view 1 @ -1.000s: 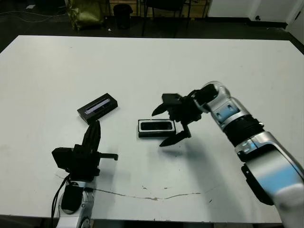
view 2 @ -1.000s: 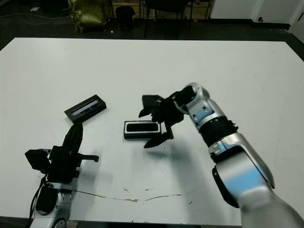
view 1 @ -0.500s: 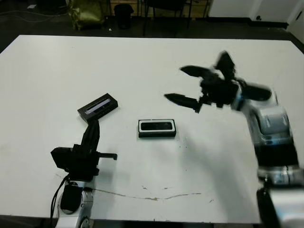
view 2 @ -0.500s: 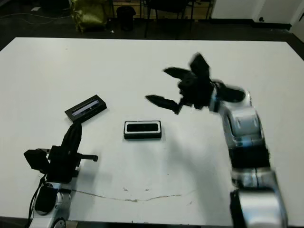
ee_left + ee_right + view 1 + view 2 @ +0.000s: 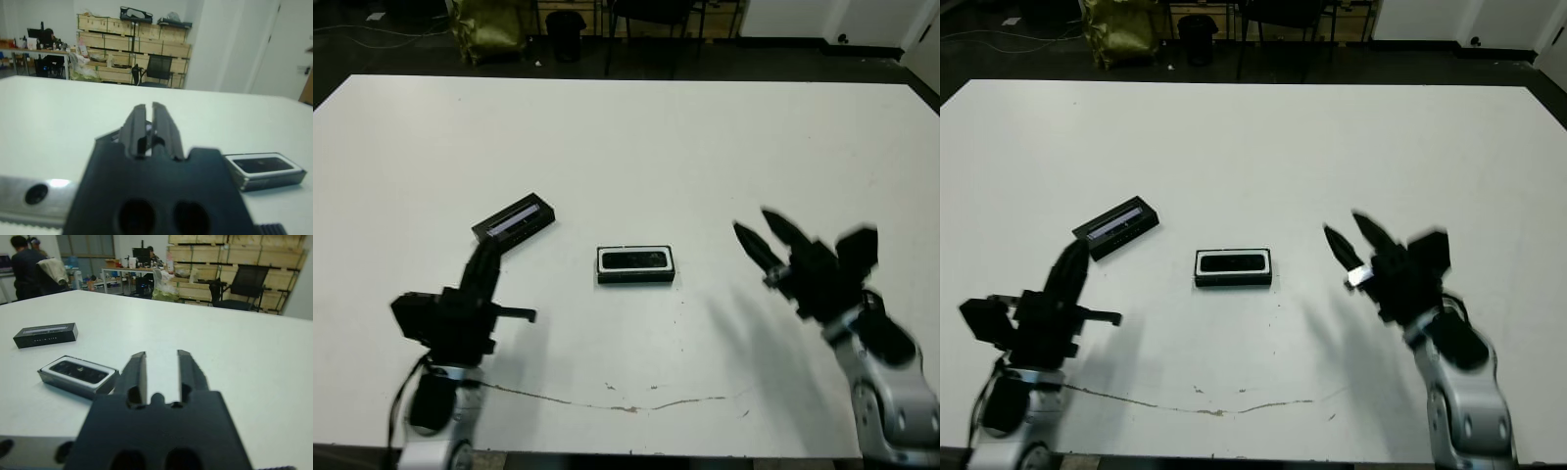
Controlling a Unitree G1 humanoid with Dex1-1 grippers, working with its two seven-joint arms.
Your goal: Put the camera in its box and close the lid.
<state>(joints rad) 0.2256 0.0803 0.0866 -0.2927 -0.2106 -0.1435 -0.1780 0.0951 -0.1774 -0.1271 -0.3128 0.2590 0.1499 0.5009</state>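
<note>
The camera (image 5: 635,259), a slim black bar, lies flat inside the box (image 5: 635,279), an open white-lined tray at the table's middle. The lid (image 5: 514,217), black with a pale strip, rests separately on the table to the box's left and slightly farther back. My left gripper (image 5: 489,250) is shut and empty near the front left, pointing toward the lid, which its fingers (image 5: 139,122) partly hide in the left wrist view. My right gripper (image 5: 752,220) hovers open and empty to the right of the box, seen with the lid (image 5: 45,334) in the right wrist view.
A thin dark crack line (image 5: 626,403) runs along the table near its front edge. Chairs (image 5: 646,20) and a dark floor lie beyond the far edge. A person (image 5: 24,264) stands far off in the right wrist view.
My right gripper left the box, swung up and back, and now sits lower and farther right with a narrower opening. The left arm shifted slightly left. Camera stays in the box.
</note>
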